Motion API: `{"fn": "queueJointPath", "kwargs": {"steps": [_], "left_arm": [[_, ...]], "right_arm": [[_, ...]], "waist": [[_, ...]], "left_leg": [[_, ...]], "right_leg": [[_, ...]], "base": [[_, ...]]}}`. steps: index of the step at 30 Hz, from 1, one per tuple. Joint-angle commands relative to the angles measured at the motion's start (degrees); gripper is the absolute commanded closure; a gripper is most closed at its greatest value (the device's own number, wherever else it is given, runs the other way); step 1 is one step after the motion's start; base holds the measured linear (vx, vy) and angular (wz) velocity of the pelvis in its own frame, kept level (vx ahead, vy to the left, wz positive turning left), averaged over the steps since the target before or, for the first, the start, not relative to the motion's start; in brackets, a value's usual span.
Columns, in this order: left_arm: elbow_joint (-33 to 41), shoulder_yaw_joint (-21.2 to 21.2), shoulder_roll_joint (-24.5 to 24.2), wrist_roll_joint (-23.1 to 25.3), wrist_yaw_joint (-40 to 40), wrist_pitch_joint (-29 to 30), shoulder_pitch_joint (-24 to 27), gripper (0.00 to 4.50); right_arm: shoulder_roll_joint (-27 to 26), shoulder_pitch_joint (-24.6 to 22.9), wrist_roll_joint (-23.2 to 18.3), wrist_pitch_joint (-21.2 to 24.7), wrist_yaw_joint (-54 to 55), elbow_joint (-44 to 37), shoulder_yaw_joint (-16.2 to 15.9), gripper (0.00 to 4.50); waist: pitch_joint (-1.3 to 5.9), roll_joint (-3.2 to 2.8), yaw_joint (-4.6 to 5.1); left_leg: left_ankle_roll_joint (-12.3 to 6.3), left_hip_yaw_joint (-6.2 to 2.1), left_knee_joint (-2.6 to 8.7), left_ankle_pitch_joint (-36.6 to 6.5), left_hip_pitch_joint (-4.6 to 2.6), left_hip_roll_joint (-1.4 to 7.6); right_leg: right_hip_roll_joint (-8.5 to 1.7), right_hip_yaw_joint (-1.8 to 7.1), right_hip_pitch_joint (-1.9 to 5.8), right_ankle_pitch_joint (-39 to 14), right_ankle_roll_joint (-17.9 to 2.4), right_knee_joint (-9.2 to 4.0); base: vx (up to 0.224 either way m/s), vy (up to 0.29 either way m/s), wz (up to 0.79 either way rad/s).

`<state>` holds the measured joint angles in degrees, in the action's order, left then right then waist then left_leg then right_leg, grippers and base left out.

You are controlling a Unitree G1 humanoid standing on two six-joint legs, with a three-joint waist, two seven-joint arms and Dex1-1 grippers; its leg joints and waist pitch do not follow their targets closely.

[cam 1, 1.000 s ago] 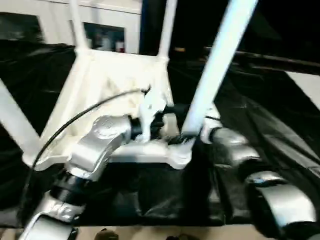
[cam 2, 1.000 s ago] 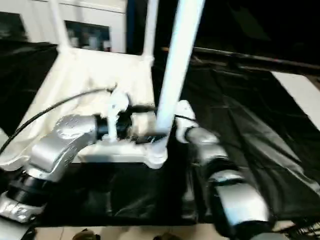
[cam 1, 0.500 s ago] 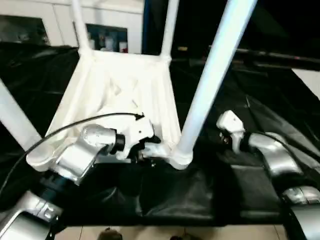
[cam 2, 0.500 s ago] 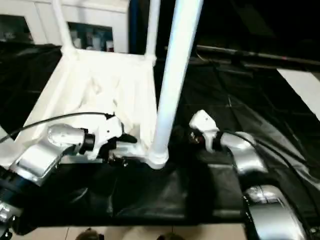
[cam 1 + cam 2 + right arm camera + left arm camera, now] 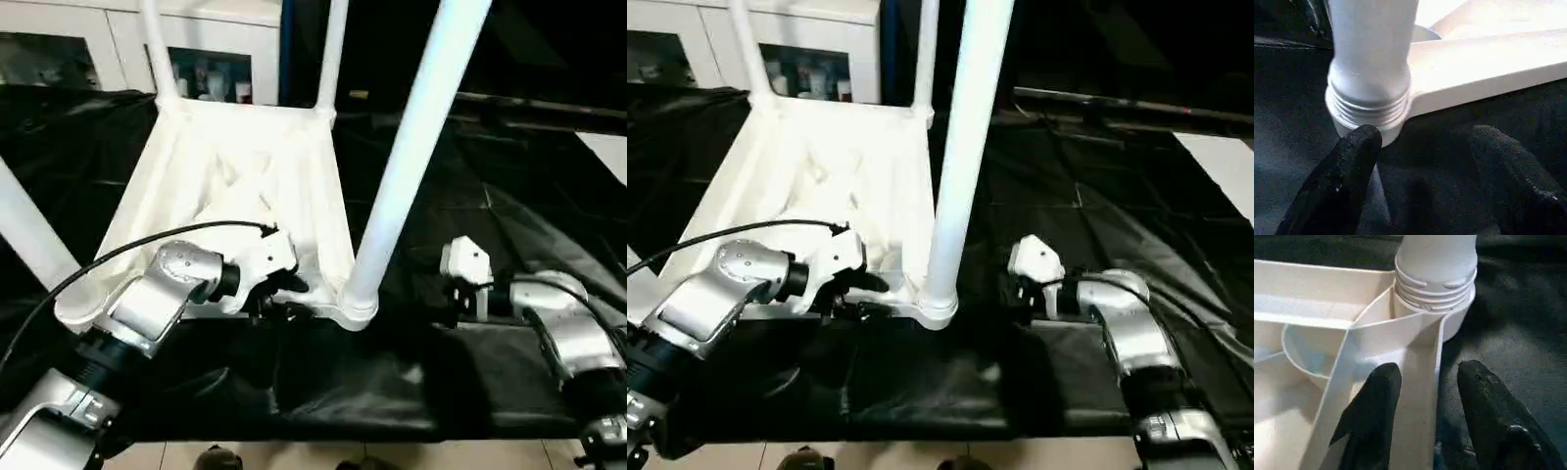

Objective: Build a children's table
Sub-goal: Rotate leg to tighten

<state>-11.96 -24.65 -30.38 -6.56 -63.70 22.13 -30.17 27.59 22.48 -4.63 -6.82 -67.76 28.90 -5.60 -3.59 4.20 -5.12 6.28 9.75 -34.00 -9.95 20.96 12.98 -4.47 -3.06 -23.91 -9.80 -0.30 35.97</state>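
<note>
The black-draped counter (image 5: 509, 206) carries the children's table (image 5: 235, 176) upside down, its ribbed underside facing up and its legs standing in the corner sockets. Behind the table stands a white cabinet (image 5: 211, 59) with glass doors. The nearest leg (image 5: 407, 166) rises from the table's near right corner socket (image 5: 1435, 298), threaded rings showing at its base. The left pincer (image 5: 1422, 421) sits at the table's near rim just beside that socket, its fingers (image 5: 1376, 416) narrowly spread astride the rim wall. The right pincer (image 5: 1418, 171) hangs near the same socket on the table's outer side, its fingers spread wide around nothing.
</note>
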Motion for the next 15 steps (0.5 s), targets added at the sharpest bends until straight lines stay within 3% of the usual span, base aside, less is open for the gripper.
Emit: {"fn": "queueJointPath", "kwargs": {"steps": [1,15], "left_arm": [[1.31,-0.64,-0.16,0.29,-0.75,0.18,0.19,2.71],[-1.79,-1.05,0.15,2.62,-1.14,-1.91,-0.24,3.92]], "right_arm": [[1.0,-0.37,-0.46,0.91,0.27,-1.82,-0.21,1.2],[1.43,-2.31,-0.6,3.33,1.06,-6.0,-0.68,1.2]], "waist": [[3.94,-0.93,-0.11],[3.89,-0.89,-0.07]], "left_leg": [[-0.92,0.41,4.16,-16.07,-0.52,0.07],[-0.7,0.36,4.19,-16.77,-0.55,0.04]], "right_leg": [[-2.37,1.8,2.95,-15.98,-11.15,-4.68],[-2.43,1.82,2.88,-17.92,-10.14,-4.93]], "base": [[0.0,0.0,0.0],[0.0,0.0,0.0]]}}
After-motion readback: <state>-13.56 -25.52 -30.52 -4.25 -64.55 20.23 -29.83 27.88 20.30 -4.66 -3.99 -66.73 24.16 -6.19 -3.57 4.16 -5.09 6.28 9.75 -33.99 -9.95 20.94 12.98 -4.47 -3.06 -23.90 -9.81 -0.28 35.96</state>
